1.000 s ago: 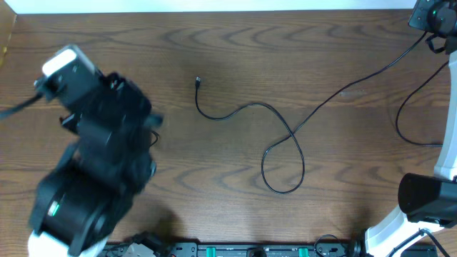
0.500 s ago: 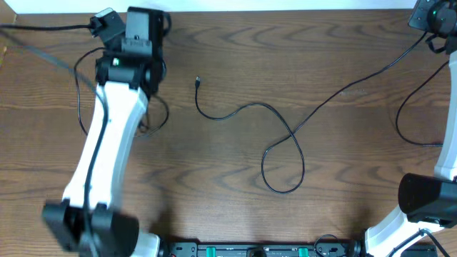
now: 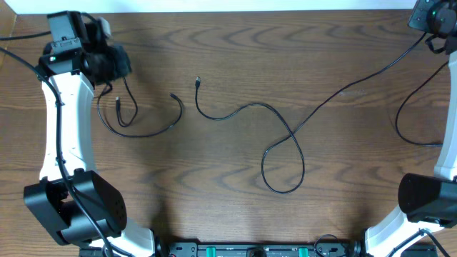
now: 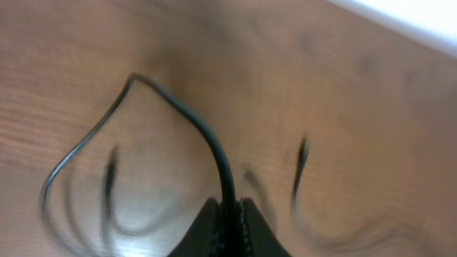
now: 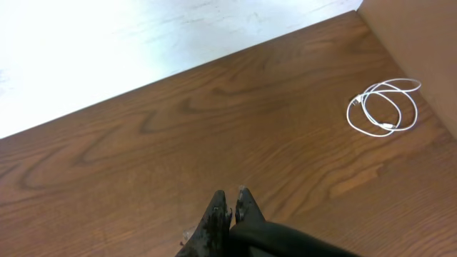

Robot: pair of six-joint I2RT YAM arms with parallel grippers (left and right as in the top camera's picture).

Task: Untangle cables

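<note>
Your left end effector (image 4: 227,205) is pinched narrow on one black cable (image 4: 203,130), which loops just beside it on the worktop (image 3: 214,200). Pull too fast and it may slip out or catch the second cable (image 3: 246,107) nearby.

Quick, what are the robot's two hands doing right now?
Left gripper: shut on a black cable.
Right gripper: shut on a black cable.

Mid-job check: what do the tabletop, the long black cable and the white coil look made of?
Tabletop: wood or wood-look laminate, brown grain lines, low sheen. Long black cable: likely rubber or plastic jacket, matte, bends in loose loops. White coil: probably plastic-sheathed cord, smooth; too small to be sure.
</note>
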